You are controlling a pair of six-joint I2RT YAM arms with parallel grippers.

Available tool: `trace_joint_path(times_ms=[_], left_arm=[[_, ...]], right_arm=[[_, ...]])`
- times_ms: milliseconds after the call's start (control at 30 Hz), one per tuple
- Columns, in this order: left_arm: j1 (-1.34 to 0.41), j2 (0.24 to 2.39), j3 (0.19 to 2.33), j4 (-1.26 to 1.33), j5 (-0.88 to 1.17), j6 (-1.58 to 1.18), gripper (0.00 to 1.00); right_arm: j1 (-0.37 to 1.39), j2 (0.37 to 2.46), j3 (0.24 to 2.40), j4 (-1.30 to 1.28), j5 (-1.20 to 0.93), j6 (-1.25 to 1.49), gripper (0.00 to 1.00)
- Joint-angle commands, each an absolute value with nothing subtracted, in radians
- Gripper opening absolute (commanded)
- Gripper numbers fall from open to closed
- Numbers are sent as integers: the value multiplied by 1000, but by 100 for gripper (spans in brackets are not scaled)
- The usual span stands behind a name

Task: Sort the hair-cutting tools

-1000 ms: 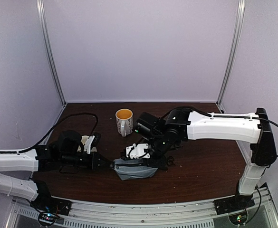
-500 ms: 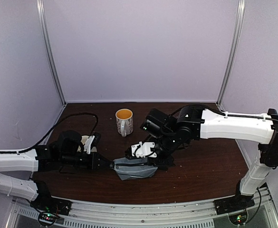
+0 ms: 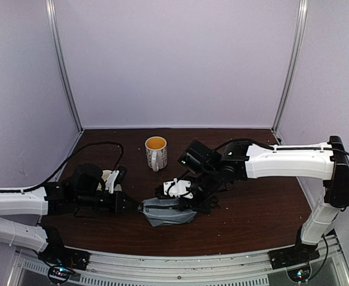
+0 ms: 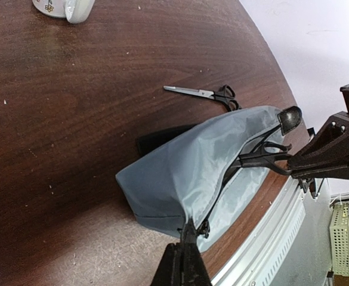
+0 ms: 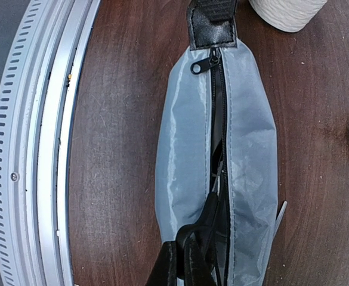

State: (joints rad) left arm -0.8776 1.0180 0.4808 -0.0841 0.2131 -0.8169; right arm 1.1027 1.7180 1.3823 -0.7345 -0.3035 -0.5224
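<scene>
Left hand (image 4: 185,253) is closed on the pouch (image 4: 180,173) end, lower centre. Right hand (image 5: 180,259) pinches scissors (image 4: 259,158) in the pouch mouth. Other scissors (image 4: 203,93) lie on the desk (image 4: 73,119), upper centre.

**Two small black-handled scissors: one loose, one in the pouch**
The loose scissors (image 4: 203,93) lie flat and closed on the brown table (image 4: 73,107), just beyond the grey pouch (image 4: 192,173). The second scissors (image 5: 203,229) show black handle loops in its open zip.
</scene>
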Motion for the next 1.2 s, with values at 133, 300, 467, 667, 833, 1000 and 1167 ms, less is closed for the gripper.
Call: trace_joint_path(times_ms=[133,300,467,667,833,1000,1167], left_arm=[[-880,1021,508,-86,219,-793,0],[-881,1019,513,-100,221,-785,0],[-881,1017,512,-100,220,-786,0],[-880,1017,515,-105,224,-782,0],[-880,1017,518,-109,227,-776,0],[-879,1019,518,-110,227,-774,0],[-879,1022,524,-116,231,-768,0]], right_arm=[[1073,1752,1376,-680,-392,-610,0],[1068,1762,1374,-671,-408,-651,0],[1060,1781,1380,-663,-404,-670,0],[1055,1798,1386,-665,-369,-683,0],[1048,1814,1395,-678,-328,-689,9],[1047,1783,1374,-645,-247,-675,15],[1033,1755,1366,-651,-201,-685,8]])
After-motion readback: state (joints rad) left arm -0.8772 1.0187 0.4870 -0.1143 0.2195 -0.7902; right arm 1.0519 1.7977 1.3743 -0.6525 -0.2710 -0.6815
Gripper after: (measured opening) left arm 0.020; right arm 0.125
